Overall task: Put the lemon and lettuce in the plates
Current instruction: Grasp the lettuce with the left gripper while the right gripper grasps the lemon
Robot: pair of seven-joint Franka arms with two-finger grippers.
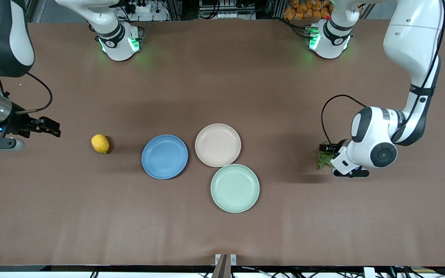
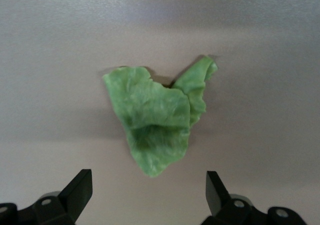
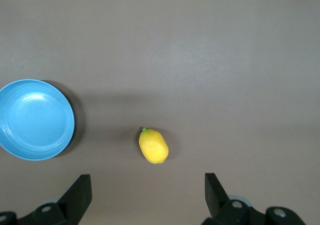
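Observation:
The lemon [image 1: 100, 143] lies on the brown table toward the right arm's end, beside the blue plate [image 1: 164, 156]. The beige-pink plate [image 1: 218, 145] lies just apart from the blue one. The lettuce [image 1: 324, 159] lies toward the left arm's end, partly hidden under the left hand. My left gripper [image 1: 332, 160] hangs low over it, open and empty [image 2: 149, 185]; the lettuce [image 2: 155, 115] lies flat just ahead of the fingertips. My right gripper [image 1: 0, 143] is open and empty [image 3: 148, 187], up over the table's end, apart from the lemon [image 3: 153, 146] and the blue plate [image 3: 35, 119].
A pale mint-green plate [image 1: 235, 188] sits nearer the front camera, touching the beige-pink plate. The left arm's elbow and cable [image 1: 377, 135] rise over the lettuce's spot. The arm bases [image 1: 120, 40] stand along the table's back edge.

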